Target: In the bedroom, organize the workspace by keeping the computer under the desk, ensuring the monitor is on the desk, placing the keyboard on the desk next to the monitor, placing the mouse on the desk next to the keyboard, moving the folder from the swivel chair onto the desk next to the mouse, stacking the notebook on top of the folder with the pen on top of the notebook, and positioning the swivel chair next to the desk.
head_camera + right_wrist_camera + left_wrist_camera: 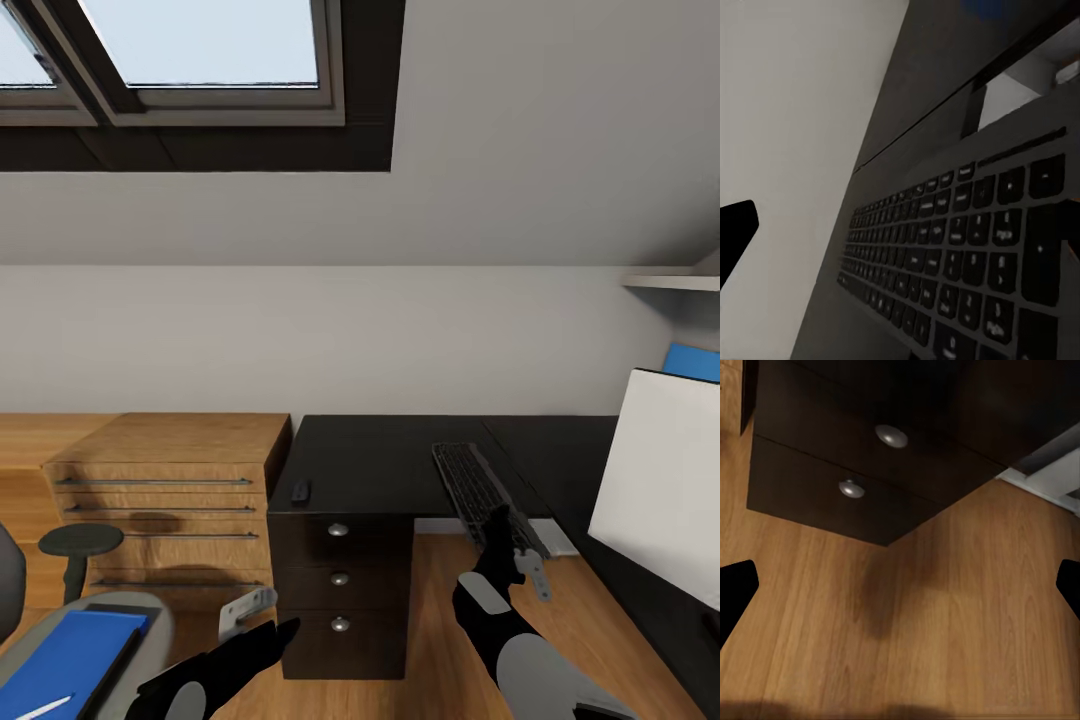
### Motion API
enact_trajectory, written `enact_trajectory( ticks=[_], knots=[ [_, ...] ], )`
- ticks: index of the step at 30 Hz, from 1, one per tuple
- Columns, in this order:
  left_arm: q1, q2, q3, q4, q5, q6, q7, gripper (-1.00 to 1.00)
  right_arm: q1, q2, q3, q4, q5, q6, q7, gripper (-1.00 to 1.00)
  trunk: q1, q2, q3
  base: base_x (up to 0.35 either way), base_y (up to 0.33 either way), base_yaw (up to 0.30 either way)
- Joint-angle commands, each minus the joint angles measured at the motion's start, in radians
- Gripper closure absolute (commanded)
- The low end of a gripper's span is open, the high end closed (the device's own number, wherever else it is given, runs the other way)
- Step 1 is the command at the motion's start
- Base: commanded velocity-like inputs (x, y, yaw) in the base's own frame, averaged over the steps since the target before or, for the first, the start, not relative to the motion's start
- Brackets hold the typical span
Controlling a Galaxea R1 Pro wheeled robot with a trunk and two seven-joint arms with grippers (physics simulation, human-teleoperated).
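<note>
The black-keyed keyboard [478, 488] hangs tilted over the front edge of the black desk [380, 455], and my right gripper [520, 552] is open at its near end. In the right wrist view the keyboard [967, 255] lies close over the desk [922, 105]. A small black mouse [300, 490] rests on the desk above the drawers. The monitor [665, 500] stands at the right, white back toward me. At the bottom left the swivel chair [150, 620] carries the blue folder [65, 660], with the white pen [45, 707] on it. My left gripper [262, 620] is open beside the drawer unit [832, 472]. The notebook and computer are out of view.
A low light-wood cabinet [170, 480] stands left of the desk. The chair's round black armrest [80, 540] rises in front of it. Wood floor [945, 622] spreads below the drawers. A blue panel [695, 360] and a shelf [675, 282] sit behind the monitor.
</note>
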Motion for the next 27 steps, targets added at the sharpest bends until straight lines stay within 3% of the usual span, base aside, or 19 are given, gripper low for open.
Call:
enact_trajectory(
  ticks=[1, 27],
  knots=[
    [0.000, 0.000, 0.000, -0.001, 0.010, 0.002, 0.009, -1.00, -0.001, 0.001, -0.002, 0.000, -0.011, -0.002, 0.010, -1.00, 0.000, -0.001, -0.001, -0.023, 0.000, 0.000],
    [0.000, 0.000, -0.001, 0.000, 0.010, 0.002, 0.009, -1.00, -0.001, 0.001, -0.001, 0.002, -0.011, 0.000, 0.013, -1.00, 0.000, -0.001, -0.001, -0.110, 0.000, 0.000]
  ],
)
